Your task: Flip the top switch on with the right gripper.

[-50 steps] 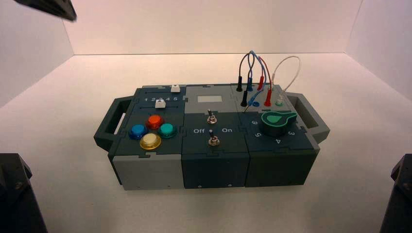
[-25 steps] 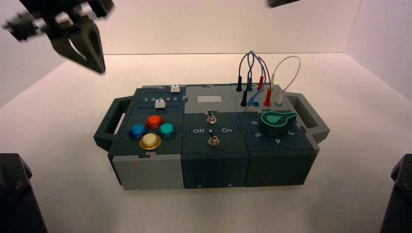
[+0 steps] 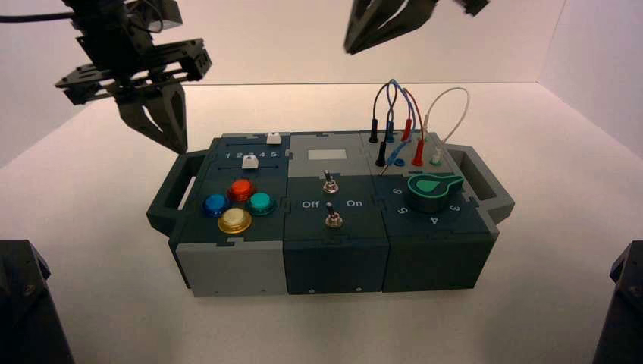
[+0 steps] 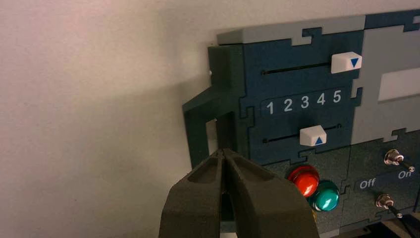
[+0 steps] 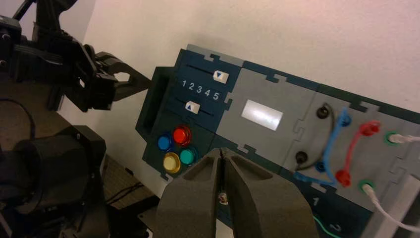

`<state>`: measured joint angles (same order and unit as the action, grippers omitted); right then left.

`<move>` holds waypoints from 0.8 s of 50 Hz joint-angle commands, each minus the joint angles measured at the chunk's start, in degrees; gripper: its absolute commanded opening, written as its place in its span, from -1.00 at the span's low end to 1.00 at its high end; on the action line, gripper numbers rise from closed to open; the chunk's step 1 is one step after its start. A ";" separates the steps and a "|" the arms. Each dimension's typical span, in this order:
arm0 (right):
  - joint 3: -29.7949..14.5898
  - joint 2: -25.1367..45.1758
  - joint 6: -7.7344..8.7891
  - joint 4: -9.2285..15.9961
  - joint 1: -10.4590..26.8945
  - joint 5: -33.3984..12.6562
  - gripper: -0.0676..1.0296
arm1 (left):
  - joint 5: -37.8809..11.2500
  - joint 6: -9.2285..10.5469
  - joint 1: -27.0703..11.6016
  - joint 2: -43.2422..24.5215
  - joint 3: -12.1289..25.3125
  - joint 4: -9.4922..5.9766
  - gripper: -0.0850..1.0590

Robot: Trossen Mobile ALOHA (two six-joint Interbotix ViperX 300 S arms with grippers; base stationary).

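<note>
Dark-grey right gripper (image 3: 353, 47) — fingertips seemingly together

1. Right gripper (image 3: 356, 44): black open frame with two long tapered dark-grey fingers (image 5: 257, 198), tips pressed together. Hanging up high over the far side of the box, well above it.
2. Top switch (image 3: 329, 182): small metal toggle, farther of two in the middle panel, between "Off" and "On", untouched.

Plain white walls (image 3: 303, 38) around a pale, evenly lit tabletop (image 3: 114, 227).
</note>
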<state>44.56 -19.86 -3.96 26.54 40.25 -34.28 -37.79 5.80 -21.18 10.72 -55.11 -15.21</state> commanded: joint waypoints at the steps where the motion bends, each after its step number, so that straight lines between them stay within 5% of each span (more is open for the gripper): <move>1: -2.11 0.97 -0.26 0.53 0.70 0.62 -0.92 | 0.88 0.35 -0.97 -0.79 1.49 -0.26 -0.91; 29: -2.90 4.48 -0.35 3.34 2.90 0.62 -0.92 | 4.22 -0.09 -2.37 -8.17 2.64 -0.26 -0.91; 40: -2.64 6.50 -0.35 6.42 4.75 0.70 -0.92 | 4.92 -0.26 -2.55 -10.46 2.90 -0.18 -0.91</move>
<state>42.89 -13.54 -3.96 31.73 43.77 -33.93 -33.49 5.71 -23.20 0.35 -53.35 -15.38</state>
